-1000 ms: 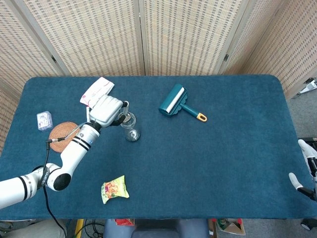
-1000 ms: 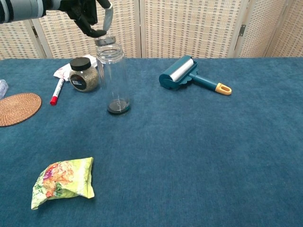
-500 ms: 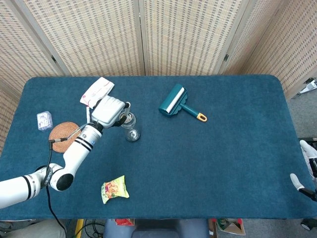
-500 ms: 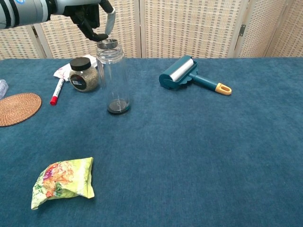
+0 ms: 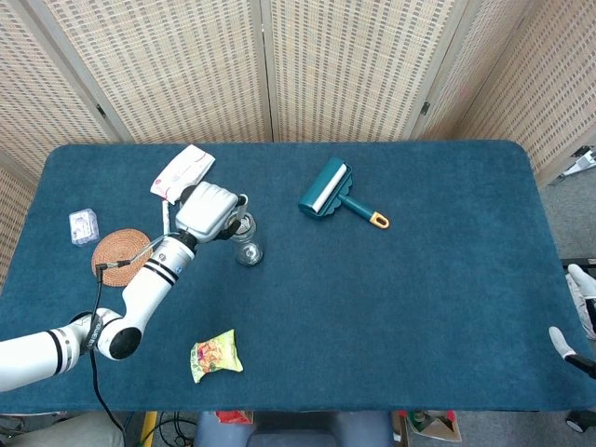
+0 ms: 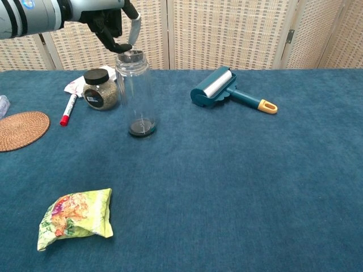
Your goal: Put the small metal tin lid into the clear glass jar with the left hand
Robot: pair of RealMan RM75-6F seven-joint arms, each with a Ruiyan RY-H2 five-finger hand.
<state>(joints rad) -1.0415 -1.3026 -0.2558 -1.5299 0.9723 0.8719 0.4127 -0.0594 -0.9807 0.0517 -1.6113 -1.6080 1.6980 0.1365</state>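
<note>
Left hand (image 6: 110, 24) hovers over the mouth of the clear glass jar (image 6: 135, 93), its dark fingers pinching the small metal tin lid (image 6: 130, 55), which sits at the jar's rim, partly inside the opening. In the head view the jar's mouth and base both show to the right of the same hand. The jar stands upright on the blue counter (image 6: 238, 187), left of centre.

Just left of the jar is a small jar with a black cap (image 6: 99, 89), filled with something grainy. A red-capped marker (image 6: 68, 109) lies left of that, and a white-and-pink packet (image 5: 182, 171) lies beyond it towards the far edge. A woven round coaster (image 6: 20, 130) rests at the far left, with a small clear plastic box (image 5: 83, 226) beside it. A yellow-green snack bag (image 6: 74, 217) lies near the front left. A teal lint roller (image 6: 218, 89) with an orange handle tip lies right of the jar, well apart from it.

Right hand (image 5: 577, 312) shows only at the right edge of the head view, off the counter; it is open.
</note>
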